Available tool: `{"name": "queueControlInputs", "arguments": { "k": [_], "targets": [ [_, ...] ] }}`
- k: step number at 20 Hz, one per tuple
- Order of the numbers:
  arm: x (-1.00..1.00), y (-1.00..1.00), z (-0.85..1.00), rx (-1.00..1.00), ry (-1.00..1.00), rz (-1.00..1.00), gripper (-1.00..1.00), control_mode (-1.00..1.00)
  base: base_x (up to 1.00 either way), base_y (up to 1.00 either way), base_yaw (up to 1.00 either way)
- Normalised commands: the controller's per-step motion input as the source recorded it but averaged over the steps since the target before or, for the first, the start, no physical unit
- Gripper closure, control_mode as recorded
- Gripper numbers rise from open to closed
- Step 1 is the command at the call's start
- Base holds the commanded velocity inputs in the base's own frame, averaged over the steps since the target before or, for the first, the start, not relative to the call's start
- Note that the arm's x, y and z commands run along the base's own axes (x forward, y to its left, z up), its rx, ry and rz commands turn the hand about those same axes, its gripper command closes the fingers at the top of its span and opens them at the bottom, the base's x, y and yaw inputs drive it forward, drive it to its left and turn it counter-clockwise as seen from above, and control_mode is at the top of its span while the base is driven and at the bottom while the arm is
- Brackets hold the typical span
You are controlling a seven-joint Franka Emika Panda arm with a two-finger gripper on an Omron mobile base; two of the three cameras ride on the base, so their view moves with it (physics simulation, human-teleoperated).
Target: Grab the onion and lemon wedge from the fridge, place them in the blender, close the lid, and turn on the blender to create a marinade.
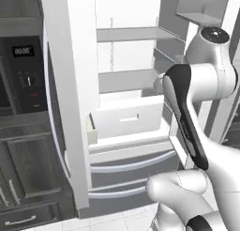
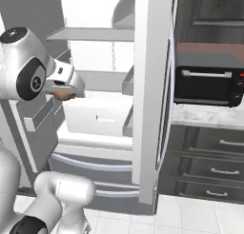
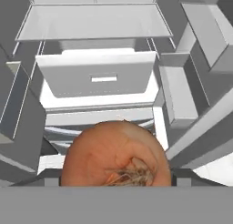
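The fingers [image 2: 58, 87] are grasping the onion [image 3: 113, 150], spread wide around it. It is sitting right at their tips, in front of the open fridge [image 1: 140, 19] and clear of its shelves.

Risks, as I judge them:
- The onion is round and smooth, and the fingers are holding it close to their widest. A quick swing or a jolt from the base could be rolling it out of the grip and onto the floor.
- The right door [image 2: 150, 85] is standing just to one side of the fingers, with the door bins close on the other. A wide arc while backing out could be knocking the onion or the elbow against them.
- The drawer [image 3: 95, 75] beyond the fingers is jutting forward. Dipping low while withdrawing could be catching its front edge.
- Driving off with both doors open could be clipping a door with the base.

Count:
- Onions: one, in the fingers.
- Lemon wedges: none in the grip; that fetch is not yet done.
- Fridge doors: two, both open, the left door [image 1: 65, 84] on the far side of the fingers from the right one.
- Shelves beyond and above the fingers: two.
- White drawers with a slot handle: one.
- Curved handles below the fingers: two.
- Dark ovens: one toaster oven [image 2: 207, 85] on the counter [image 2: 205, 116] past the right door, and one wall oven [image 1: 23, 70] past the left.
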Motion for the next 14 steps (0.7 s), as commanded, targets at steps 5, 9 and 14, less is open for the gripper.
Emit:
{"name": "queueControlInputs", "arguments": {
  "k": [5,9,14],
  "targets": [
    [0.00,0.00,0.00,0.00,0.00,0.00,1.00,1.00,-1.00,-0.51,-0.18],
    [0.00,0.00,0.00,0.00,0.00,0.00,1.00,1.00,-0.94,-0.75,-0.46],
    [0.00,0.00,0.00,0.00,0.00,0.00,1.00,1.00,-0.34,-0.82,-0.61]
  ]
}}
